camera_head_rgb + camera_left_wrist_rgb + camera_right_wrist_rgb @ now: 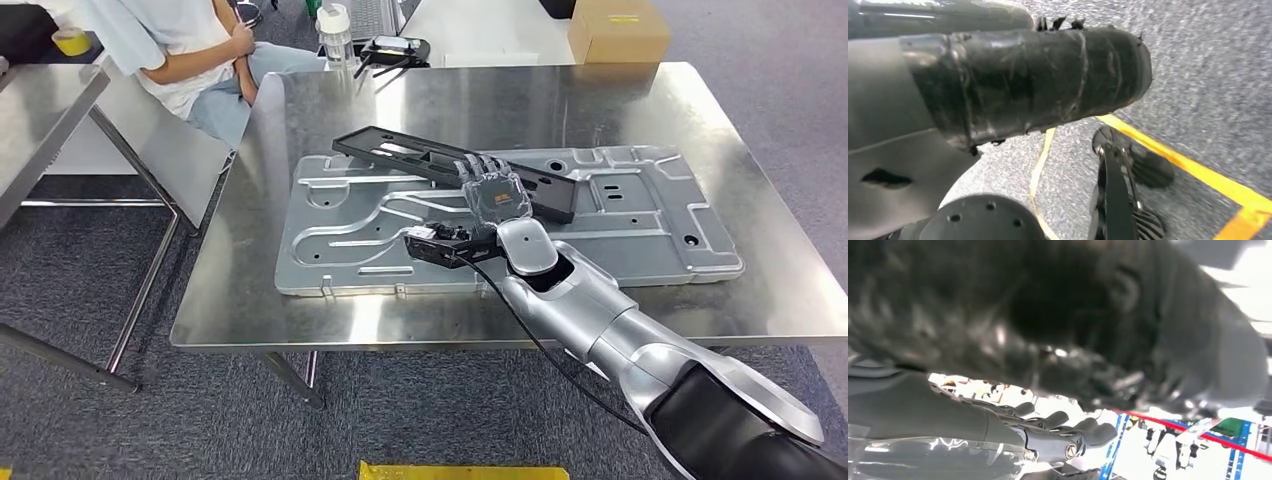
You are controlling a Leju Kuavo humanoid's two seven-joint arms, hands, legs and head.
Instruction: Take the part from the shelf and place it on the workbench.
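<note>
Bare bench (640,110) lies beyond the metal panel (640,235) — the cardboard box (618,30) is beyond its far edge.

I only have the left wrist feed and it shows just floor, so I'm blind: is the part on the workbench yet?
Observer: Yes. The black part lies across a silver stamped panel on the workbench.
Operator: Where's the right robot hand?
Observer: The right robot hand is on the part, fingers over its edge; I cannot tell whether it grips.
Operator: Anyone close?
Observer: A person sits beyond the workbench's far left corner.
</note>
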